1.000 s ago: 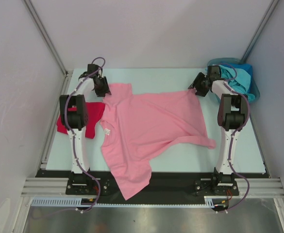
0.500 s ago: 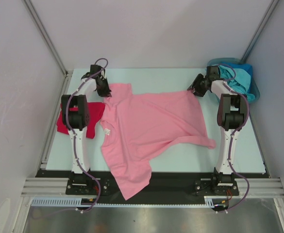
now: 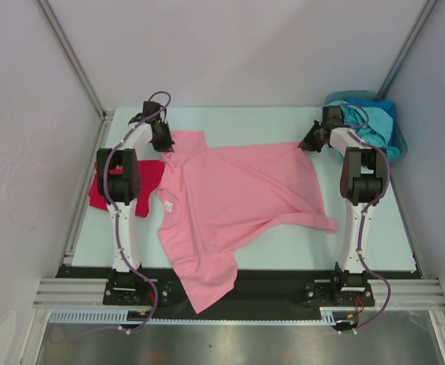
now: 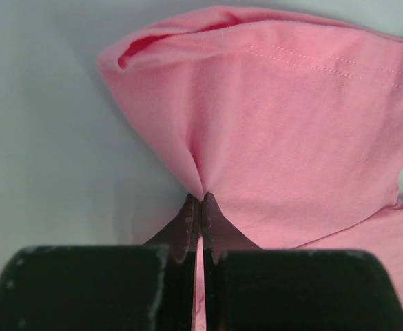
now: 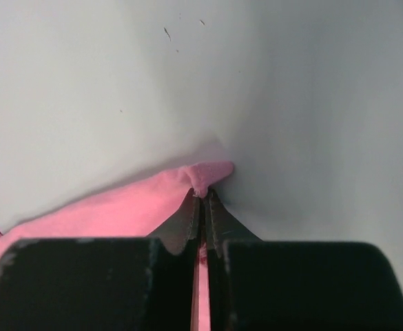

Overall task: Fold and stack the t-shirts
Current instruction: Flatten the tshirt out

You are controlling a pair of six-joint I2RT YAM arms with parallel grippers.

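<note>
Pink cloth covers much of the table (image 3: 268, 118): the light pink t-shirt (image 3: 237, 198) lies spread open and fairly flat, broad across the far side and narrowing toward the near edge, where its lowest part lies over the dark strip (image 3: 283, 281) in front of the arm bases. Soft creases run across it, and a small white tag (image 3: 165, 204) shows at its left side. The left gripper (image 3: 161, 138) is pinched tight on the shirt's far left corner; in the wrist view its fingers meet on a gathered fold, with the stitched hem fanning out beyond. The right gripper (image 3: 311, 141) is likewise clamped on the far right corner, only a small tip of pink poking past its fingertips. A bright red t-shirt (image 3: 100, 190) lies bunched at the table's left edge, just beside the pink one. The teal and blue t-shirts (image 3: 376, 122) sit heaped in the far right corner
</note>
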